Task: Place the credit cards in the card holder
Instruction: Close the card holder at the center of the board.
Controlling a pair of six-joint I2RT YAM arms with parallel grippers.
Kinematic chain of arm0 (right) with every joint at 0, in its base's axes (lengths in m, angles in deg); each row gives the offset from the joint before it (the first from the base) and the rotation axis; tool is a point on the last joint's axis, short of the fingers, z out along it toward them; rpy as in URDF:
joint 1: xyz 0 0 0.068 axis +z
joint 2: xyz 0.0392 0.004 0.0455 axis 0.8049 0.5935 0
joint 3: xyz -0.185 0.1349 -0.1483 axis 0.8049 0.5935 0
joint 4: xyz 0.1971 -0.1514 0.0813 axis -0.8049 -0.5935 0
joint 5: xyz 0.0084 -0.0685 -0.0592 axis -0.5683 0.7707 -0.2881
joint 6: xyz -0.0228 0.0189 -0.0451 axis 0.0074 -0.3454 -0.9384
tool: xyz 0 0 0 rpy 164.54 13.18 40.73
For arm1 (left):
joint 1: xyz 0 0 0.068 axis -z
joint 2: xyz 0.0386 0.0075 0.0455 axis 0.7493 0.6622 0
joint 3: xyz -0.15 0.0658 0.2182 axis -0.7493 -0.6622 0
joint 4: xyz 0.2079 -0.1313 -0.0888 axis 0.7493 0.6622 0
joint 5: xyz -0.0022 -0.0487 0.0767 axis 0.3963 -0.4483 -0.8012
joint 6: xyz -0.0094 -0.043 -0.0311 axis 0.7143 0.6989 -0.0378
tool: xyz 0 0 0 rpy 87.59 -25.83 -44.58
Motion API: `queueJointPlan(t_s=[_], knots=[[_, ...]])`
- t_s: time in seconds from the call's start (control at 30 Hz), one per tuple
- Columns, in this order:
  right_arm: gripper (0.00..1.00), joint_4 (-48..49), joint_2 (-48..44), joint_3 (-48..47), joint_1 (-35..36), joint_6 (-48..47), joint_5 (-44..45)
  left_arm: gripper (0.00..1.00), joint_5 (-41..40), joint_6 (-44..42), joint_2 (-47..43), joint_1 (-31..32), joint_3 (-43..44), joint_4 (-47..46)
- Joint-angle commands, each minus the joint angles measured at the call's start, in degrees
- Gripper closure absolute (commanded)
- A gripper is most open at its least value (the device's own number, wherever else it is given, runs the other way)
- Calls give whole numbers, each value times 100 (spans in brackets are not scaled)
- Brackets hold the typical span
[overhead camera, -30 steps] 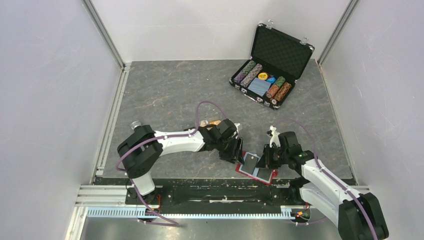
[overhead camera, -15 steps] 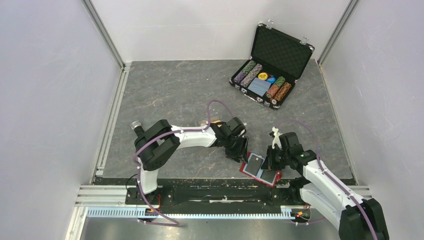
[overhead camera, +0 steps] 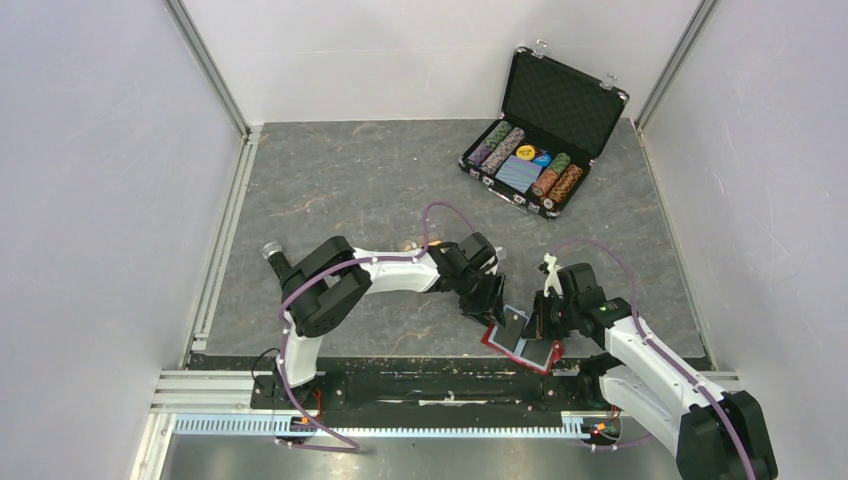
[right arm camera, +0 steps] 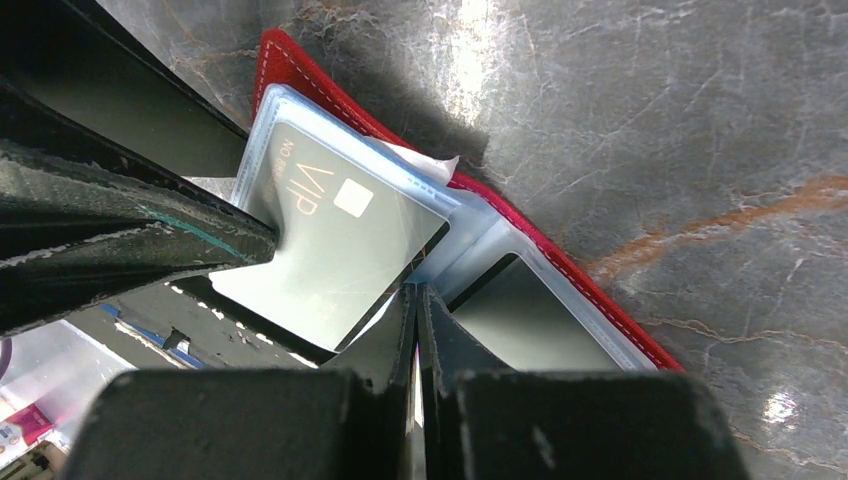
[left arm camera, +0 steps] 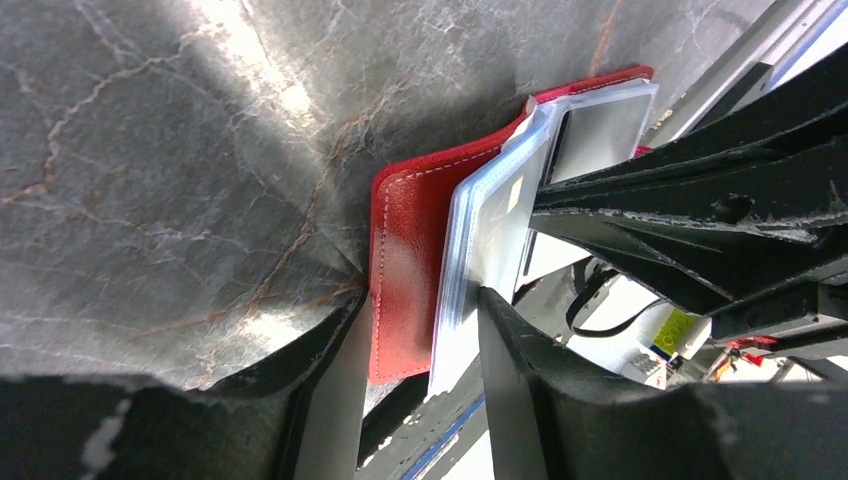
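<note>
At the near edge of the surface (overhead camera: 350,190), the red card holder (left arm camera: 400,260) lies open between both arms. The left claw (left arm camera: 418,300) stands fingers apart astride its cover and clear sleeves (left arm camera: 490,230), apparently to steady it; whether it presses is unclear. The right claw (right arm camera: 415,300), fingers together, noses in between the sleeves, likely to part them. Only the right wrist view shows a dark credit card (right arm camera: 330,240) lettered VIP inside a sleeve; overhead it reads as a grey patch.

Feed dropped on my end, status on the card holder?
Left fingers astride red card holder edge, grip unclear. Right fingers shut at its clear sleeves. Dark VIP card in a sleeve. Poker chip case far back.
</note>
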Motion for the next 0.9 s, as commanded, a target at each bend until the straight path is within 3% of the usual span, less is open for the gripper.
queueJointPlan(t_s=[0.0, 0.27, 0.6, 0.8, 0.87], knots=[[100, -137, 94, 226, 8, -94, 386, 52, 529, 242, -224, 131, -63, -823], [100, -5, 77, 239, 4, -101, 269, 55, 1026, 590, -371, 152, -166, -1603], [100, 372, -44, 256, 6, 58, -44, 61, 1100, 622, -494, 190, -162, -1657], [100, 880, 35, 383, 5, 246, -401, 65, 826, 219, -459, 260, 132, -850], [100, 993, 54, 403, 2, 303, -463, 73, 734, 112, -465, 289, 193, -693]])
